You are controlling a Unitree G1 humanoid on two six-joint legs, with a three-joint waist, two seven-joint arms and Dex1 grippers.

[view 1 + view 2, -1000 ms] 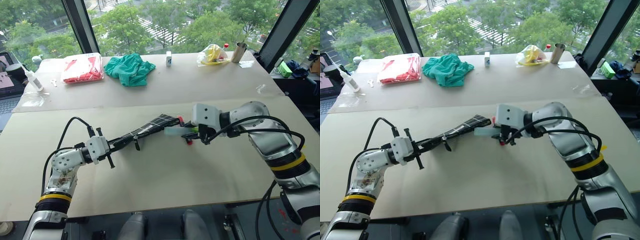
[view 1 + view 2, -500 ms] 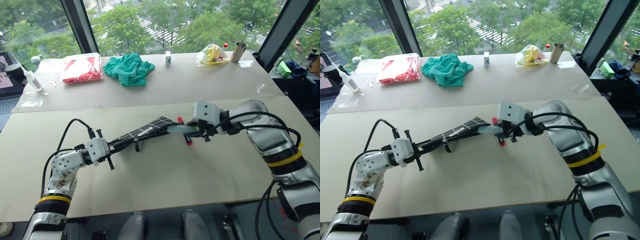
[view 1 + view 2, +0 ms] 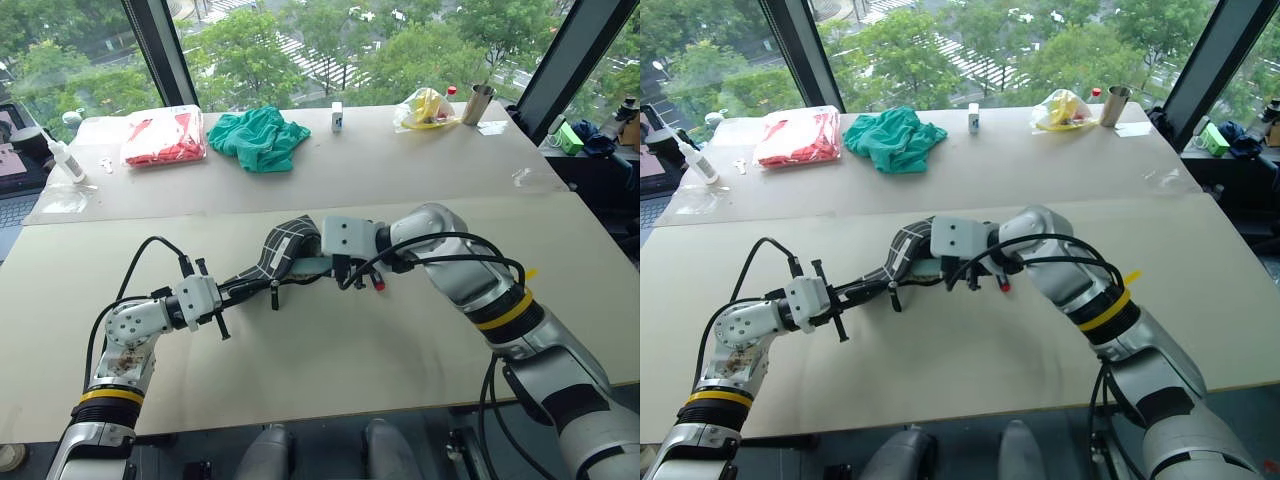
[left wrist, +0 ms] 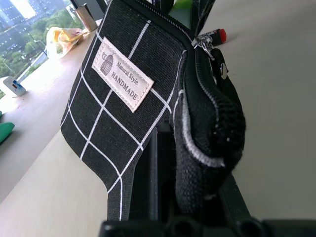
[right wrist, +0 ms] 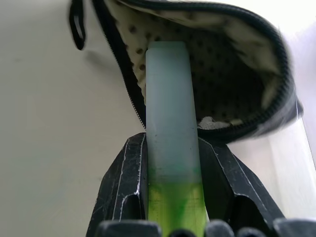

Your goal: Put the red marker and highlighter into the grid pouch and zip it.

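Observation:
The grid pouch (image 3: 286, 245) hangs above the table, and my left gripper (image 3: 256, 283) is shut on its near end. Its white label (image 4: 123, 81) faces the left wrist view. The pouch's mouth is unzipped and shows dotted lining (image 5: 224, 74), with the zipper pull strap (image 5: 75, 24) dangling beside it. My right gripper (image 3: 341, 268) is shut on the highlighter (image 5: 170, 123), holding it by the lime-green part. The highlighter's pale end reaches into the pouch's mouth. The red marker (image 3: 378, 283) lies on the table just right of the right gripper, mostly hidden by the arm.
Along the far side of the table sit a red-and-white plastic bag (image 3: 165, 138), a green cloth (image 3: 260, 137), a small white box (image 3: 337, 117), a yellow bag (image 3: 425, 108) and a metal cup (image 3: 479, 103). A white bottle (image 3: 65, 160) stands at the far left.
My right gripper has carried the highlighter left, from beside the pouch into its mouth. The pouch's far end has bent upward. The left gripper has stayed put.

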